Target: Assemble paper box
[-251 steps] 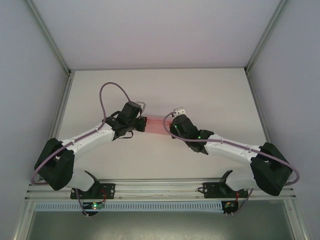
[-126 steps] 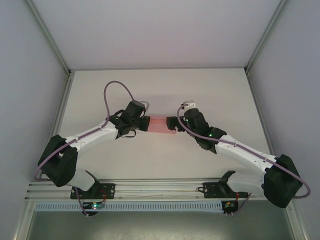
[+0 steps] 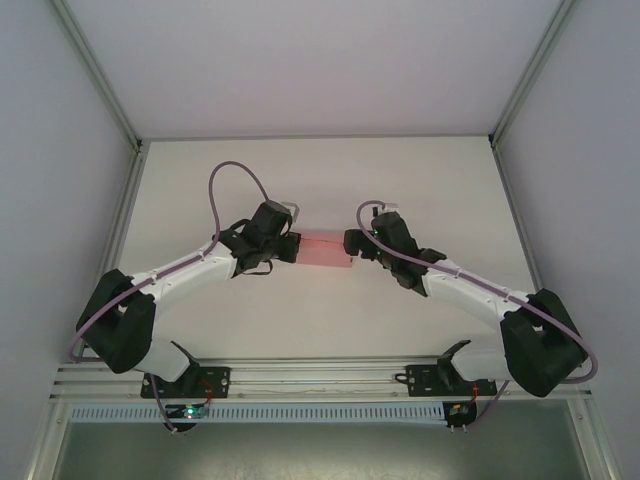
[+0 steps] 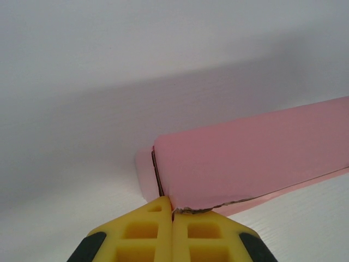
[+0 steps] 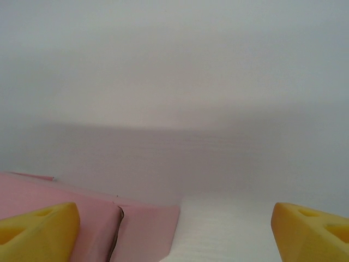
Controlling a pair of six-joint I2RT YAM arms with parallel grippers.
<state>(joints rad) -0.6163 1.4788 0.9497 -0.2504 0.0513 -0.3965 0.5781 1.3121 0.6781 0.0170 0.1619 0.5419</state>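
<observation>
Box of thin pink card, folded up but ends seemingly unclosed, left gripper clamped on one end, right gripper gaping at the other.

Left gripper pinched shut; right gripper jaws wide apart; both arms angled inward
</observation>
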